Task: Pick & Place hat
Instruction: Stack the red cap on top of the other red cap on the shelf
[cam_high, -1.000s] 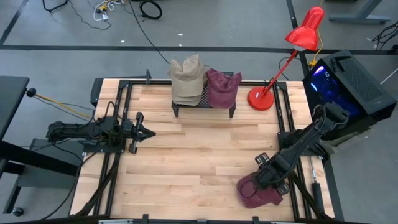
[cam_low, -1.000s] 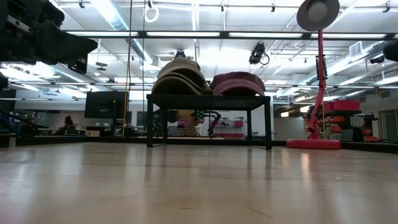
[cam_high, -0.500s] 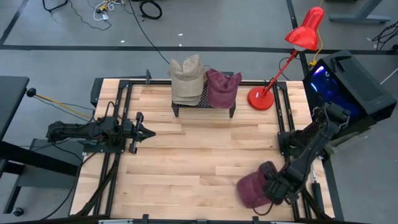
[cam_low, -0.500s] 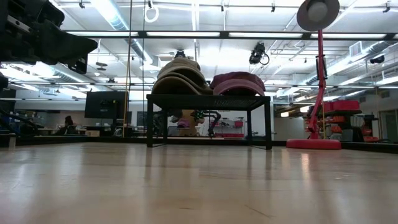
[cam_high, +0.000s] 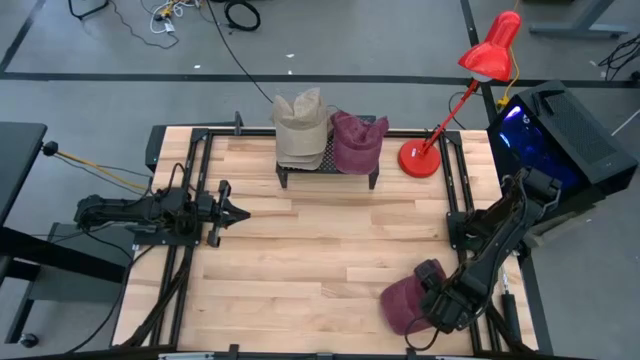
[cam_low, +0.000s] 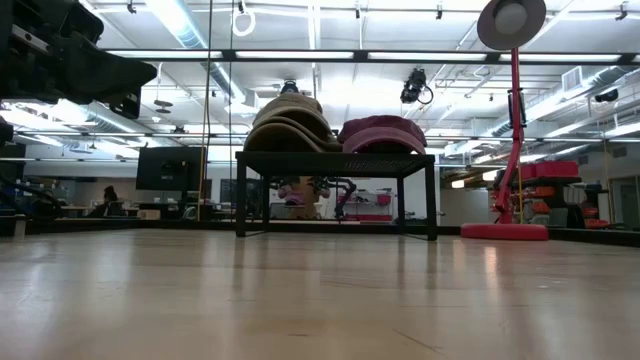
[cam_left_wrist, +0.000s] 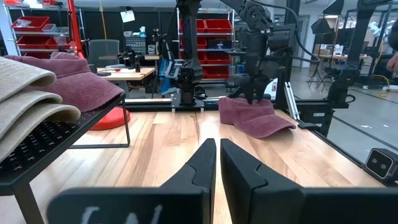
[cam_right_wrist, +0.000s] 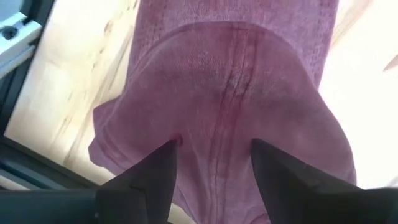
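Observation:
A maroon hat (cam_high: 404, 304) lies on the table near its front right corner, crown up; it also shows in the left wrist view (cam_left_wrist: 254, 116). My right gripper (cam_high: 437, 306) is open above it, pointing down, its two fingers (cam_right_wrist: 163, 163) standing either side of the crown's middle seam (cam_right_wrist: 224, 93). My left gripper (cam_high: 236, 212) is shut and empty at the table's left, pointing right. Tan hats (cam_high: 300, 130) and another maroon hat (cam_high: 358, 140) rest on a black rack (cam_high: 328, 172) at the far edge. My right gripper comes at the maroon hat's crown (cam_right_wrist: 211, 124) from above, pointing down, with the fingers spread over the cloth. I cannot tell whether the fingertips touch the cloth. The hat lies on the table.
A red desk lamp (cam_high: 420, 158) stands at the far right beside the rack. A black case with blue light (cam_high: 560, 130) sits off the table's right edge. Black rails (cam_high: 190, 250) run along the left and right sides. Bare wood lies in the middle.
My right gripper has gone toward the table's near edge, from the hat's far side to over its crown. The maroon hat has stayed near the front right corner.

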